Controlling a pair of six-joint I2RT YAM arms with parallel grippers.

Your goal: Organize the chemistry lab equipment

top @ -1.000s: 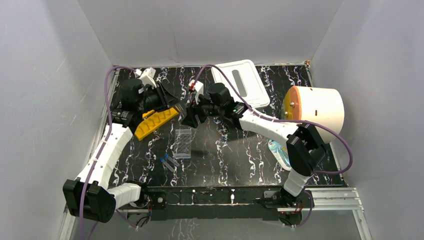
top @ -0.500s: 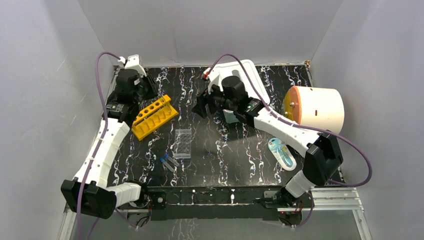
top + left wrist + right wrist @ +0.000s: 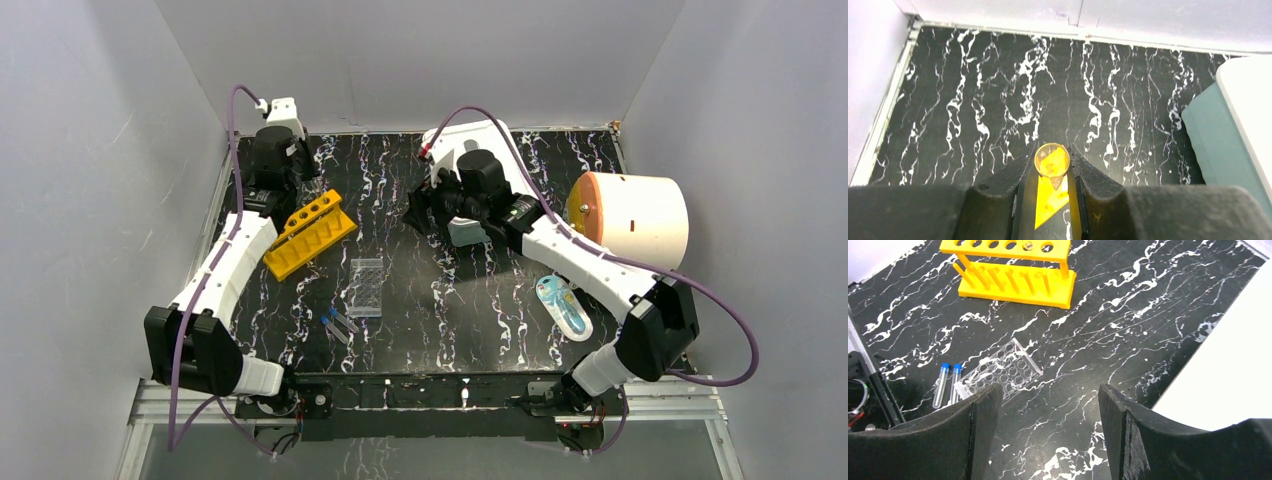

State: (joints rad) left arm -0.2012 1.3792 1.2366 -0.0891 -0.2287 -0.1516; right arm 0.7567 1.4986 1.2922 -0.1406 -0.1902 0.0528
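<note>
- A yellow-orange test-tube rack [image 3: 310,233] stands on the black, white-veined counter [image 3: 450,300]. It is left of centre, and its long axis runs diagonally from near-left to far-right. Its row of holes faces up.
- The left claw [image 3: 1052,150] hangs by the rack's far-right end and pinches a clear tube [image 3: 1052,161] between its two fingers. The wrist camera sees the tube end-on as a round rim. Its long axis points down toward the counter, and the yellow of the rack shows beneath it.
- A clear well plate [image 3: 367,286] lies flat just near-right of the rack. Its long axis runs from the near to the far side of the counter.
- Two blue-capped tubes [image 3: 338,325] lie side by side nearer than the rack, beside the plate's near-left corner. Their caps point far-left and their bodies near-right.
- The right claw [image 3: 1049,388] is well to the right of the rack, with its fingers spread wide and nothing between them.
- A white tray [image 3: 490,150] sits far-right of the rack.
- Farther right are a cream drum with an orange face [image 3: 630,215] and a small blue-green package [image 3: 562,305]. The package's printing is too small to read.
</note>
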